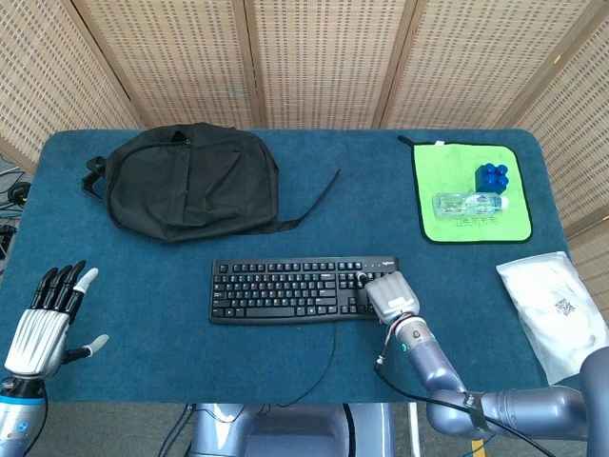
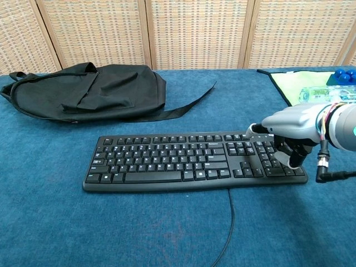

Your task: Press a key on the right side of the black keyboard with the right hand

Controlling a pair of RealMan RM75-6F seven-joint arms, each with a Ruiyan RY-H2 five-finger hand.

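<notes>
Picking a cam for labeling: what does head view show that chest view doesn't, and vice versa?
Head view only: the left hand, open beside the table edge, the white bag, and the whole green cloth. Chest view only: the right hand's curled fingers low over the number pad, seen side-on. Both: black keyboard, black backpack, right hand.

Bright, even, diffuse light in both views, only soft faint shadows on the tabletop, mild sheen on the right robot hand shell, focus sharp throughout, slight wide-angle bowing at the head view's edges.
</notes>
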